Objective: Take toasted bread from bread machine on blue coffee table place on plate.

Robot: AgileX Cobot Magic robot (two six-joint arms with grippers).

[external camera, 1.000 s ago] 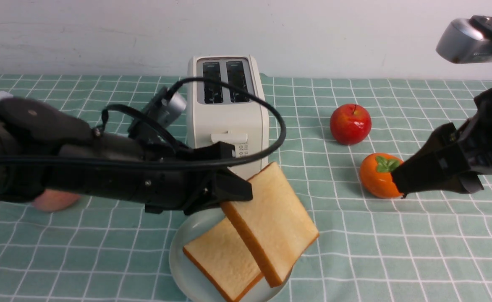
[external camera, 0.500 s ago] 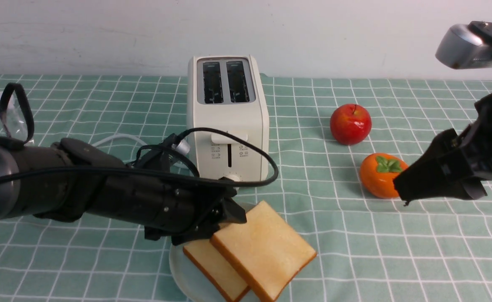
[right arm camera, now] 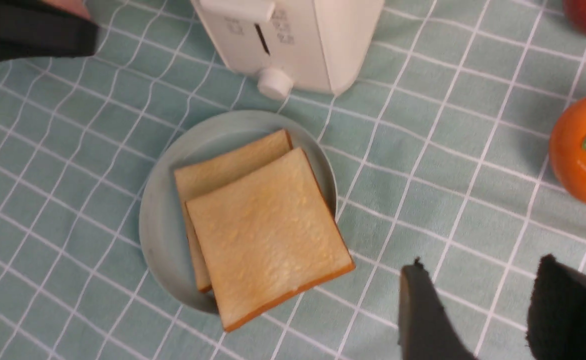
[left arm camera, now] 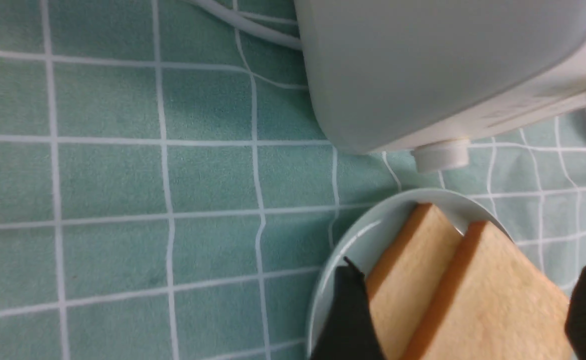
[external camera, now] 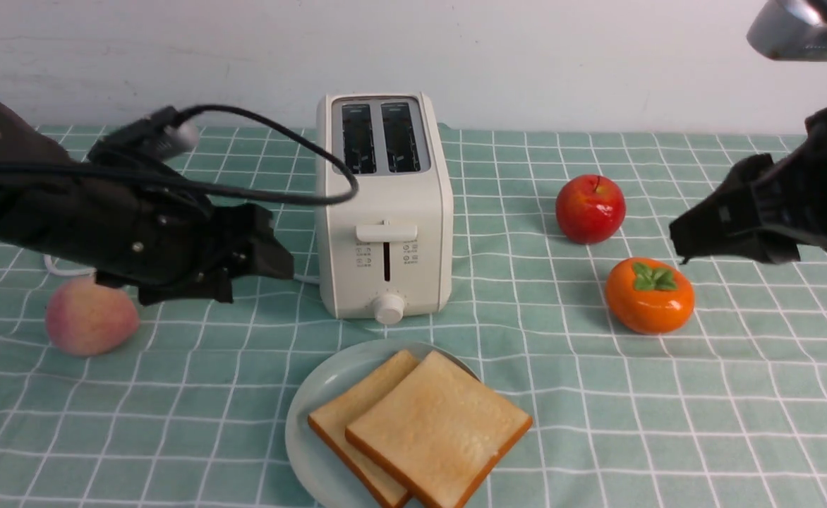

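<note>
Two toast slices (external camera: 427,430) are overlapped on the plate (external camera: 306,423) at the surface's (external camera: 738,423) near edge.
The left end effector (external camera: 279,261) and right end effector (external camera: 681,240) are each seen parted, empty.

The mint-green gridded surface (external camera: 667,423) carries a cream toaster (external camera: 385,212) in the middle, a pale plate (external camera: 306,423) before it, a red apple (external camera: 590,209) and persimmon (external camera: 649,300) at right, a peach (external camera: 91,326) at left.

the left arm (external camera: 103,219) is bulky matte black with rounded casing, small silver screws (external camera: 133,247) and a thin black cable (external camera: 279,137) looping over it. the right arm (external camera: 809,204) is black too, topped by a silver-grey cylinder (external camera: 801,28); the right gripper (right arm camera: 482,260) has flat black fingers (right arm camera: 423,315).
</note>
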